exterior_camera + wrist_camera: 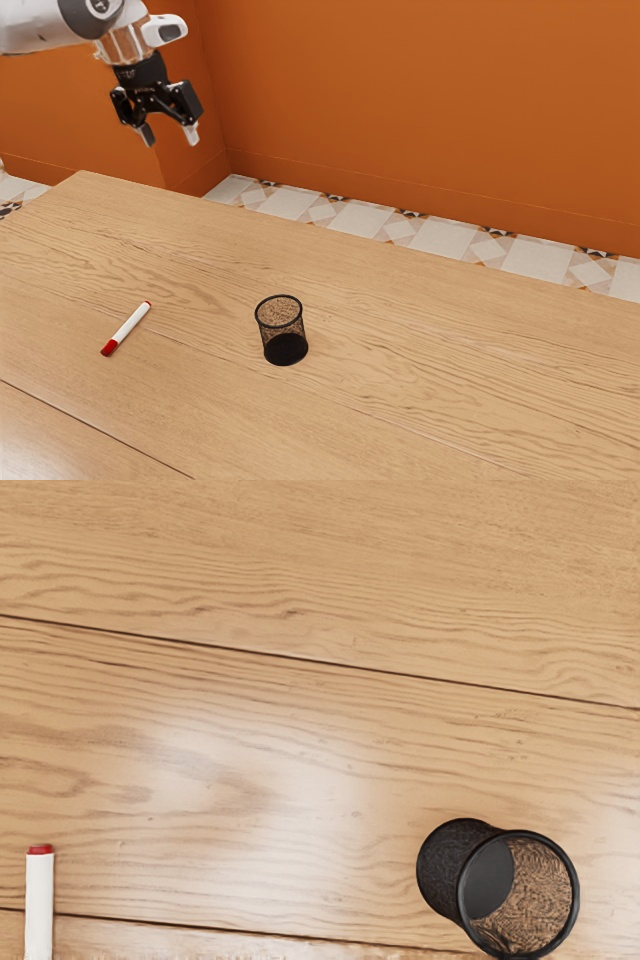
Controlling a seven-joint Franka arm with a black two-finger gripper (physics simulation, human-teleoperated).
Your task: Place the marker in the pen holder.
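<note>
While looking across the room in the exterior view, see first the broad orange wall (pixel 400 100), flat and smooth, with a skirting (pixel 450 204) of the same orange along its foot. Next, find the table (pixel 470 370), spread wide below, made of pale tan wood with wavy, streaky grain and thin dark seams; in the wrist view, catch a soft white sheen on that grain. Beyond the table's far edge, see a strip of floor (pixel 360 220), laid in pale tiles with brown and black patterned pieces.

At the exterior view's upper left, reach in with the arm (pixel 45 28), rounded, smooth and mostly white. Carry at its end the black, angular gripper (pixel 168 134), raised above the table, its 2 fingers spread wide with nothing held.

Find the pen holder (pixel 286 350) standing upright on the table: 1 round black cup of fine mesh, ringed by a thicker rim. In the wrist view, look into its open mouth and see a solid dark base and brown wood tones through the mesh.

Well apart from it, toward the exterior view's left, find the marker (pixel 128 326) lying flat on the wood, outside the cup. Note its slim, straight white barrel. Smallest of all, note its red ends: a longer cap (pixel 109 348) and a short plug (pixel 148 303).
</note>
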